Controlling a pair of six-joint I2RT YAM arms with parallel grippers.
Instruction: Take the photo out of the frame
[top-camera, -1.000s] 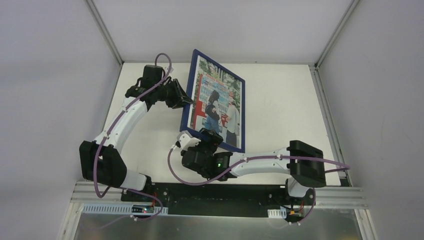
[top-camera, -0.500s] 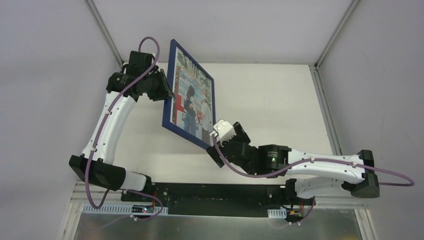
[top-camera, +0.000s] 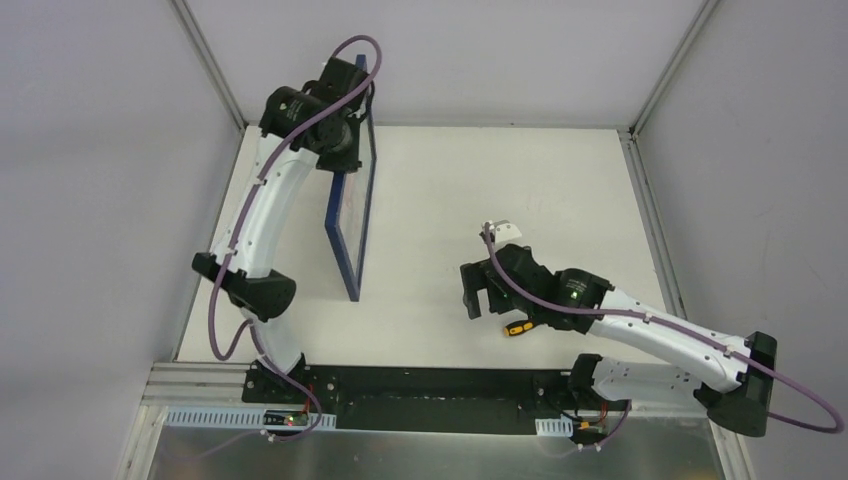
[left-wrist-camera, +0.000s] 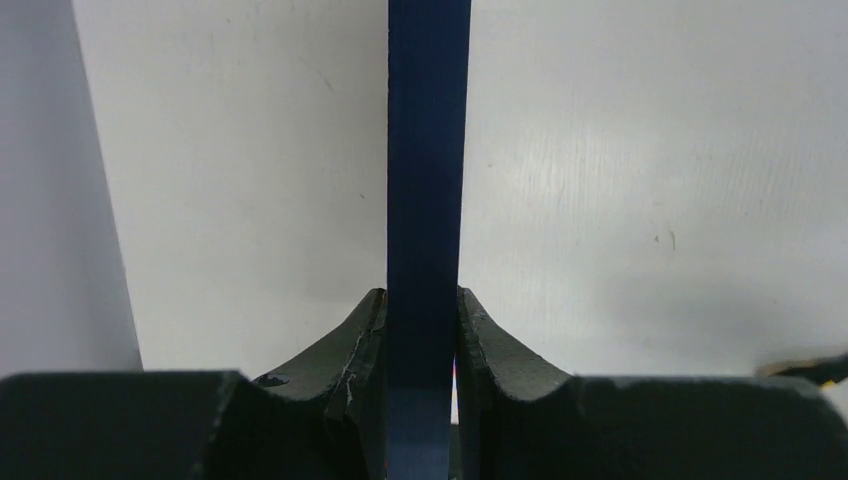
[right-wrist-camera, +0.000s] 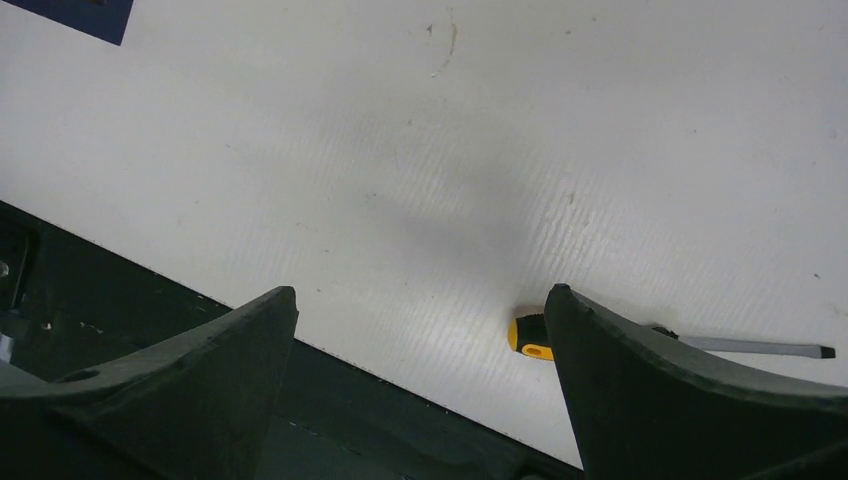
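The left gripper (left-wrist-camera: 422, 310) clamps the frame (left-wrist-camera: 428, 150) by its thin, smooth dark-blue edge, with the matte black fingers (left-wrist-camera: 345, 345) pressed against both faces. The frame is held upright toward the table's (top-camera: 560, 200) 10 o'clock. The right gripper (right-wrist-camera: 420, 300) is spread wide and holds nothing. A yellow-handled screwdriver (right-wrist-camera: 530, 335) with a metal shaft lies at its 4 o'clock.

no legible text, labels, brands or numbers in any view. frame (top-camera: 347, 262) stood edge-on to the top camera, so its face was too foreshortened to read anything on it. both wrist views showed no markings either.
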